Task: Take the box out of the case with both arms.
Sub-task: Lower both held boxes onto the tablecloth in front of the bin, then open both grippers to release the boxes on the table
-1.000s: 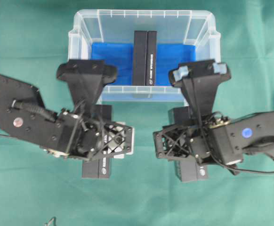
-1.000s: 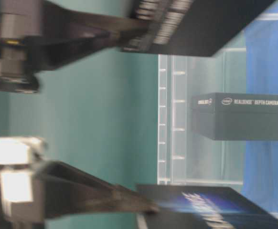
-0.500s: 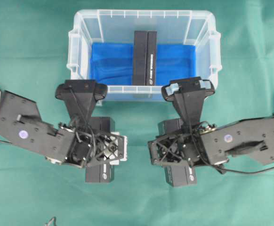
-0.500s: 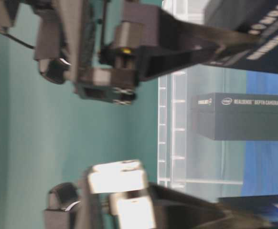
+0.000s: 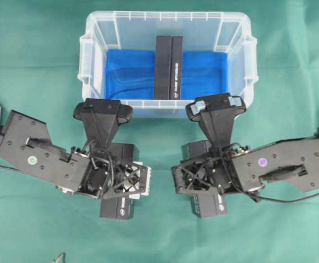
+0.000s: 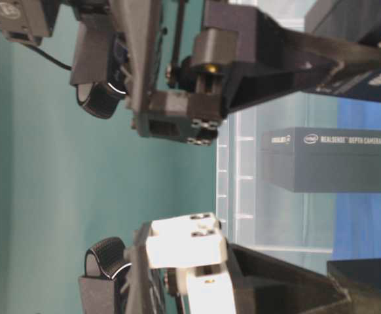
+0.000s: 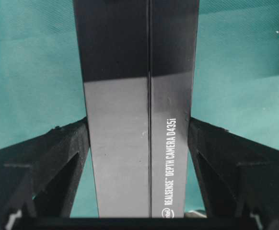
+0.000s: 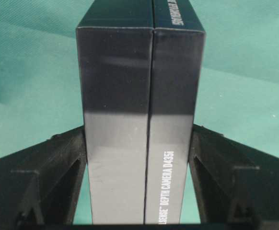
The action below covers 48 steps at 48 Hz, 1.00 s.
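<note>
left gripper (image 7: 138,125): pinching a long black rectangular cardboard box with white RealSense lettering, call it left box (image 7: 125,57). Both black fingers (image 7: 58,148) sit flat against its long sides, with no gap visible in the wrist view.
right gripper (image 8: 139,129): same grip on a matching black cardboard box, right box (image 8: 115,72). It is clamped from both sides.
pose: both grippers point down, and each box is held level below its wrist, lengthwise across the fingers.
held boxes, location: outside the case, over the green cloth (image 5: 39,55), just in front of the near wall. Left box and right box are well apart. I cannot tell whether either underside touches the cloth.
case (image 5: 165,16): large clear plastic rectangular bin with a rim and side handles. It sits beyond both grippers, and neither arm reaches inside it.
third box (image 5: 169,66): black, same type. It stands on edge in the middle of the case on the blue sheet (image 5: 126,74), untouched.
step: my read is the tail of an extraction. Two boxes are clear of the rim and being carried to a drop spot.
next move: lower each box until it is seated on the cloth, then spread the fingers and back off straight so neither box tips.
after that: go back over the rim for the third box. It sits dead centre, so the arms would need to approach from opposite sides without clashing.
risk: a long box held level could tip if it is let go before it is seated.
</note>
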Tool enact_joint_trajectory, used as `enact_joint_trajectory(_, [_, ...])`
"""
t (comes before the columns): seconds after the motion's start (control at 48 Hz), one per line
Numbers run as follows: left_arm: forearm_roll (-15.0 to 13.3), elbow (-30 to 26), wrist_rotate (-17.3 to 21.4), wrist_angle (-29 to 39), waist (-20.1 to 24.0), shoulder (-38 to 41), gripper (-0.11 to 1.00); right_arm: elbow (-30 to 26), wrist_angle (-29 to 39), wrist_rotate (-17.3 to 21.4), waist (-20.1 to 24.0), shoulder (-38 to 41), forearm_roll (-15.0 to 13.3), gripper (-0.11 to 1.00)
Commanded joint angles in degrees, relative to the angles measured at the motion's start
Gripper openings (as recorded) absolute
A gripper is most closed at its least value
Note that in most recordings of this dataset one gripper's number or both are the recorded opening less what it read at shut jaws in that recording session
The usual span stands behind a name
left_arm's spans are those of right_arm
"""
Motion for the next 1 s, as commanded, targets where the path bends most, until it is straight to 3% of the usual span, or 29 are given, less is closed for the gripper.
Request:
enact_joint_trajectory(0.0, [-0.09,-0.70,0.26,-1.32,0.18,-1.05,0.63,-0.18,-1.58,-0.09,0.26,-0.97,-0.70,0.65])
enact_joint_trajectory(0.312, [-0.70,-0.88,1.76,-2.72,0.35,-0.97,0.64,-0.09,-2.37,-0.35,0.88,-0.97,-3.87,0.65])
enact_joint_trajectory(0.396, [-0.62,-0.97,1.76,-2.72,0.70,-0.97,0.77,-0.09,-1.76,0.35,0.88,-0.97,-3.78,0.65])
enact_joint_trajectory(0.479, [-0.70,-0.97,1.76,-2.72,1.14,-0.97,0.80,-0.18,0.00,1.32,0.88,-0.97,-3.60,0.66])
enact_joint_trajectory(0.646, [-0.62,-1.05,1.76,-2.64,1.85,-0.97,0.82,-0.44,4.57,2.37,0.97,-0.97,-3.60,0.96])
enact_joint_trajectory(0.979, [-0.62,-1.41,1.76,-2.64,2.55,-0.97,0.82,-0.70,4.57,2.29,0.88,-0.88,-3.69,0.96])
